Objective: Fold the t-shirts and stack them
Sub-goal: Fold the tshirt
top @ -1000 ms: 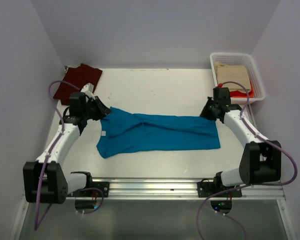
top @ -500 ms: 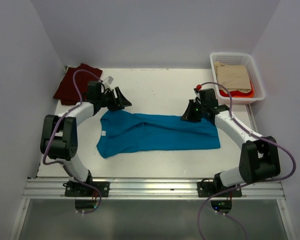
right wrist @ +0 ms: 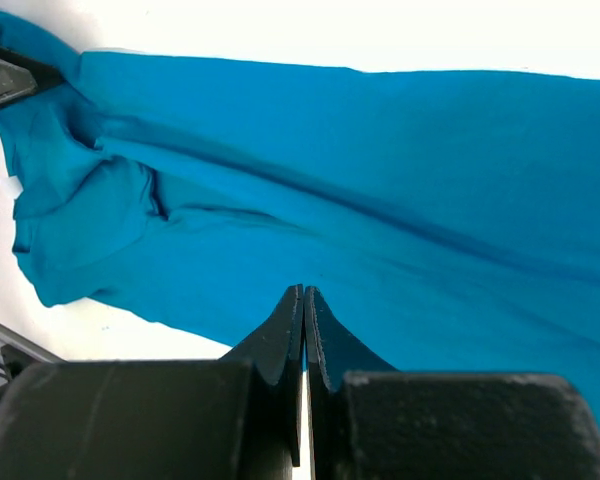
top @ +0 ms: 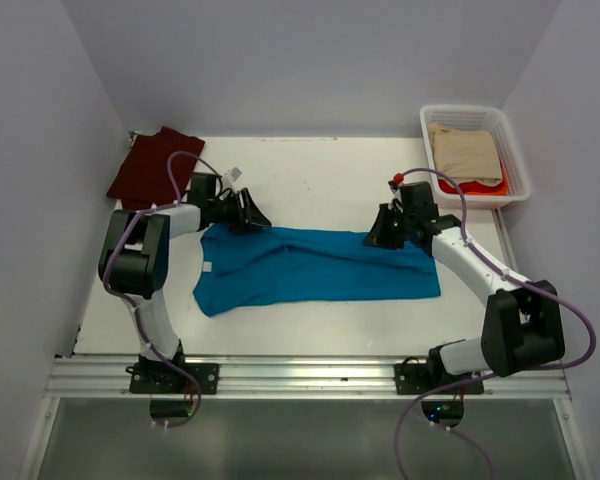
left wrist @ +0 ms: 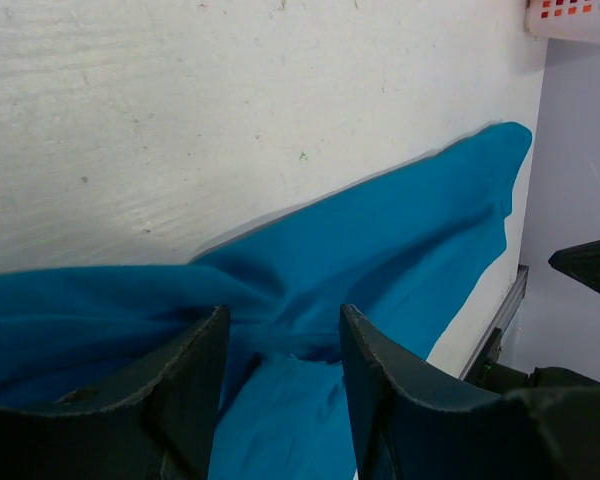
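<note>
Top external: white plastic basket point(top: 517, 160) far right, dark maroon cloth t-shirt point(top: 150, 165) far left; bright teal-blue t-shirt point(top: 315, 265) long axis left-right; left jaws spread, right jaws clenched.

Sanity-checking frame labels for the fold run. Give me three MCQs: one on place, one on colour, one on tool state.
1. The maroon shirt lies at: A far-left corner of the table; B near-right corner; C centre.
2. Colour of the mid-table shirt: A red; B teal; C white.
3. The left tool is: A shut; B open; C out of view.

Key: A, it sits at the far end of the left wall; B, it is teal in every view; B, the wrist view shows its fingers apart.
</note>
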Robot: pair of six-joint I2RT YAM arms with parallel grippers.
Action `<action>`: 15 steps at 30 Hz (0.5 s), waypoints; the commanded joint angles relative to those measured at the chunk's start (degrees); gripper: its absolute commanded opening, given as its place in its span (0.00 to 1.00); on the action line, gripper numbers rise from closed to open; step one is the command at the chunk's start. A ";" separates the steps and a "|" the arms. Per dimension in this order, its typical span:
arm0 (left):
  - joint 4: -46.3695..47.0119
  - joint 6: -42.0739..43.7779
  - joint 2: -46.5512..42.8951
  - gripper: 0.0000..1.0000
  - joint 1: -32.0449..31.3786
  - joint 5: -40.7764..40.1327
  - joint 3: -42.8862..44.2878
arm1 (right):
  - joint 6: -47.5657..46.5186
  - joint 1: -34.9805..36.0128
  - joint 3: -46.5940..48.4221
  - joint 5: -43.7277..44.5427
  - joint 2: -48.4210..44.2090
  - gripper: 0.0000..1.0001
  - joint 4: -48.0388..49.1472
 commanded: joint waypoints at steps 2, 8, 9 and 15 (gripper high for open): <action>3.39 1.20 1.23 0.50 -1.17 4.46 2.47 | -1.20 -0.02 -0.96 0.12 -1.94 0.00 0.80; 1.20 1.55 1.06 0.38 -1.87 4.74 1.68 | -1.73 -0.02 -1.31 1.00 -1.67 0.00 0.09; 0.50 1.73 0.53 0.36 -1.96 4.39 0.81 | -1.73 -0.02 -1.31 1.44 -1.76 0.00 0.01; -2.06 1.99 -3.16 0.29 -2.58 3.33 -3.41 | -1.91 -0.02 -1.49 2.49 -2.11 0.00 -0.52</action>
